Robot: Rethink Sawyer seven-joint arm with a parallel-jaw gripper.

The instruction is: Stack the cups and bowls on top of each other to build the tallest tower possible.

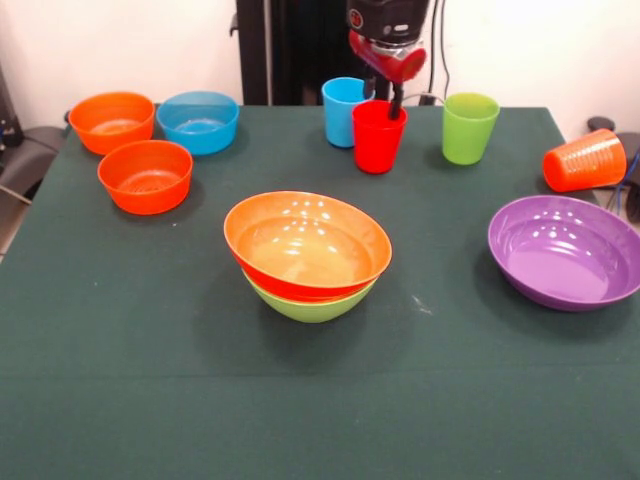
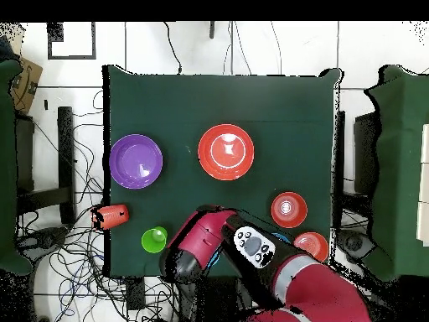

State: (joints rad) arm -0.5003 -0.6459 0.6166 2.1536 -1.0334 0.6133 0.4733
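Note:
The tower (image 1: 308, 255) is a large orange-red bowl nested in a lime green bowl at the table's middle, seen from above as one red disc (image 2: 226, 152). My gripper (image 1: 384, 100) hangs open over the red cup (image 1: 379, 140). One finger dips inside the cup's rim and the other is outside it. The red cup stands upright between the light blue cup (image 1: 343, 110) and the lime green cup (image 1: 470, 127). An orange cup (image 1: 585, 160) lies on its side at the table's edge. In the overhead view the arm hides the gripper and the red cup.
A large purple bowl (image 1: 565, 250) sits alone at the right. Two small orange bowls (image 1: 112, 120) (image 1: 146, 175) and a small blue bowl (image 1: 198, 120) cluster at the far left corner. Cables lie on the floor beside the table (image 2: 67, 243).

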